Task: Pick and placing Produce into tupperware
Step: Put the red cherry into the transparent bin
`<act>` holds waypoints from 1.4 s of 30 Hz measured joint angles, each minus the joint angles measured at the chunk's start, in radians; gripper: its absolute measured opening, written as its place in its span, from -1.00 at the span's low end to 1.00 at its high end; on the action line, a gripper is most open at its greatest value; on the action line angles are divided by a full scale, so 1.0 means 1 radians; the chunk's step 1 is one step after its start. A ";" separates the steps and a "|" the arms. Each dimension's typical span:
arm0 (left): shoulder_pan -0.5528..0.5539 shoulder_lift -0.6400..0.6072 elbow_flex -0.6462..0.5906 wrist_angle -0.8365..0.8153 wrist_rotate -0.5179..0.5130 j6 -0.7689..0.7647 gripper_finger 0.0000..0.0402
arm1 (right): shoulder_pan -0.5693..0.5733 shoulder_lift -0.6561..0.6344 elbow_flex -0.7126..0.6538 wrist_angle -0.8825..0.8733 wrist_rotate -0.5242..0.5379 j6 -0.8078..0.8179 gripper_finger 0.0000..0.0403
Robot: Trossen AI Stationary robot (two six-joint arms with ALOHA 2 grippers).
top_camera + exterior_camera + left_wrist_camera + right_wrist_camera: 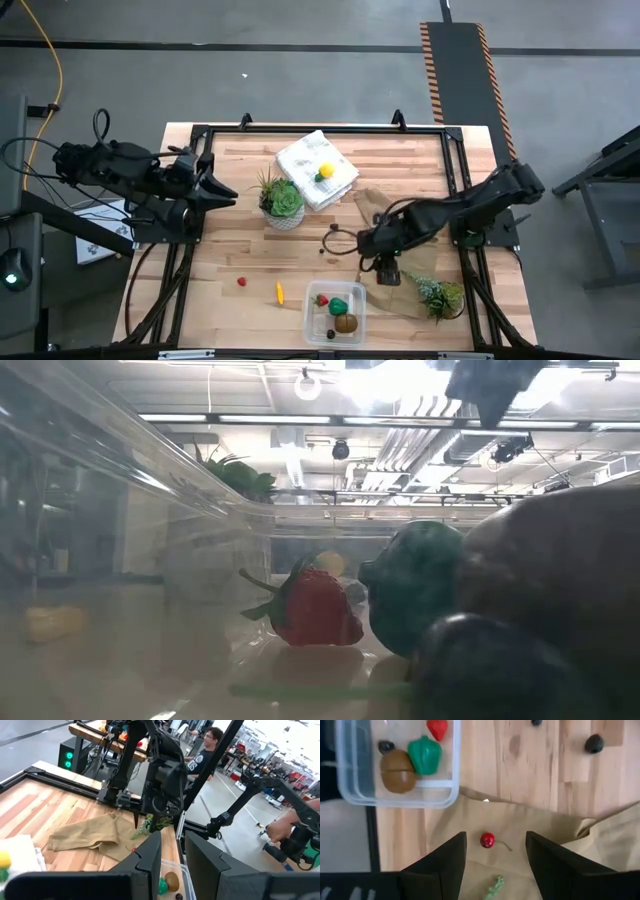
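The clear tupperware (335, 312) sits near the table's near edge. It holds a red strawberry (437, 728), a green piece (425, 755), a brown kiwi ball (398, 771) and a dark berry (385, 746). My right gripper (496, 840) is open above the crumpled brown paper bag (400, 290), its fingers well above a small red cherry (487, 840) lying on the bag, not touching it. The yellow lemon (325, 172) rests on the folded white cloth. A red berry (241, 282) and an orange stick (280, 292) lie on the wood. My left gripper (225, 192) waits nearly closed at the table's left.
A potted succulent (280, 200) stands mid-table and another (440, 297) sits on the bag near the right corner. Two dark berries (594, 743) lie on the wood beyond the bag. A black frame rims the table. A person shows in the room beyond.
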 joint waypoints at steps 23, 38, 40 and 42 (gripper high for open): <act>0.000 0.000 0.000 -0.081 0.005 -0.008 -0.62 | 0.095 0.121 -0.183 0.114 0.006 0.627 -0.03; 0.000 0.000 0.000 -0.091 0.034 -0.008 -0.62 | 0.082 0.105 -0.185 0.115 -0.006 1.250 -0.03; 0.000 0.000 0.000 -0.093 0.042 -0.007 -0.62 | 0.082 0.105 -0.192 0.124 0.005 1.293 -0.03; 0.000 0.000 0.000 -0.093 0.042 -0.003 -0.62 | 0.085 0.105 -0.213 0.138 0.008 1.336 -0.03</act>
